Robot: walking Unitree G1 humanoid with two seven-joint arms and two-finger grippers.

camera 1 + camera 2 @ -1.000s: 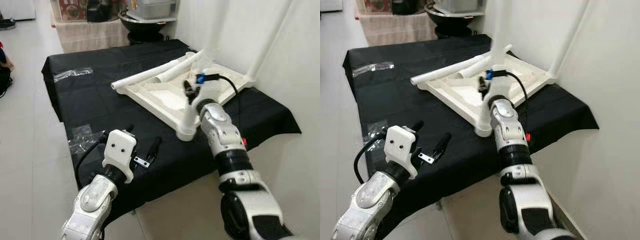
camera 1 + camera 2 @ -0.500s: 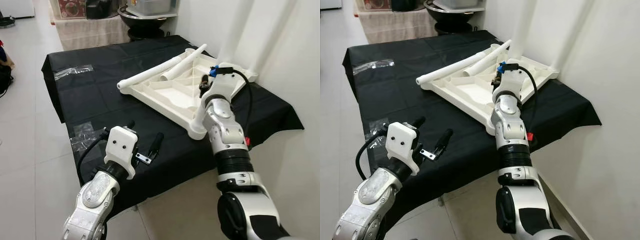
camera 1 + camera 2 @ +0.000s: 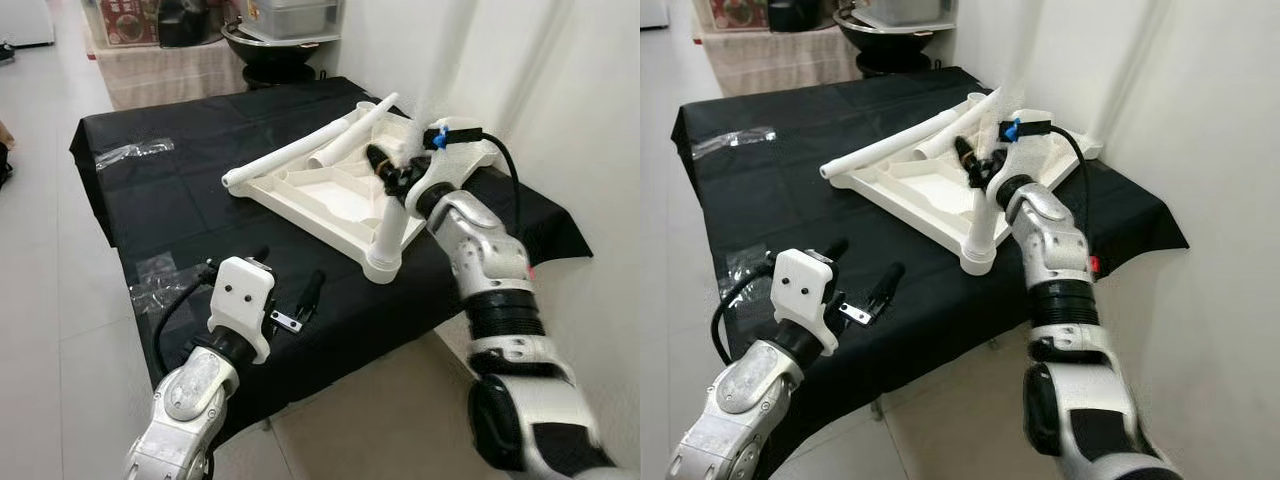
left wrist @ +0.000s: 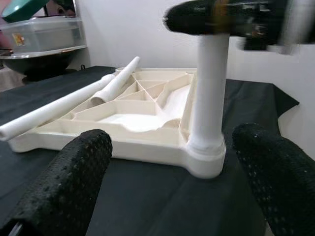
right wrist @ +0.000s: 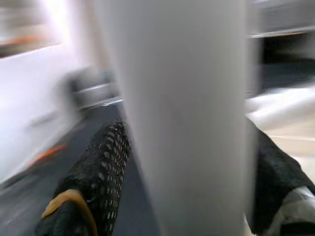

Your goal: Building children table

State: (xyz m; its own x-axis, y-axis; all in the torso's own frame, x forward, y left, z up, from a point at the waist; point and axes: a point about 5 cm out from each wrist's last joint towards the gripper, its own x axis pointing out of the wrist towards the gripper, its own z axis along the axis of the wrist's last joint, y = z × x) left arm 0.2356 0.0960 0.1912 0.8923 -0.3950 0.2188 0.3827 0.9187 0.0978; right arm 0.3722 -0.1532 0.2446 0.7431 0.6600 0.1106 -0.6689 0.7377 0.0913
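White ribbed plastic tabletop point(image 3: 330, 195) lies upside down on black-draped table point(image 3: 180, 200), two loose white tubes point(image 3: 300, 150) resting across it. Right gripper point(image 3: 392, 172) clamped on upright white leg point(image 3: 388, 235) seated in near corner socket. Left gripper point(image 3: 290, 290) spread, holding nothing, low over the cloth.

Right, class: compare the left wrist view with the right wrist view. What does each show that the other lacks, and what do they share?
Left wrist view alone: a clear view of the upturned white plastic ribbed tabletop on the black cloth, two loose white tubular legs lying on it, and the left tool's textured black fingers spread apart. Right wrist view alone: a close, blurred view of the right tool's black fingers hugging the leg. Shared: the upright white tubular leg, the right tool's fingers at it, and at least part of the tabletop and a loose leg.
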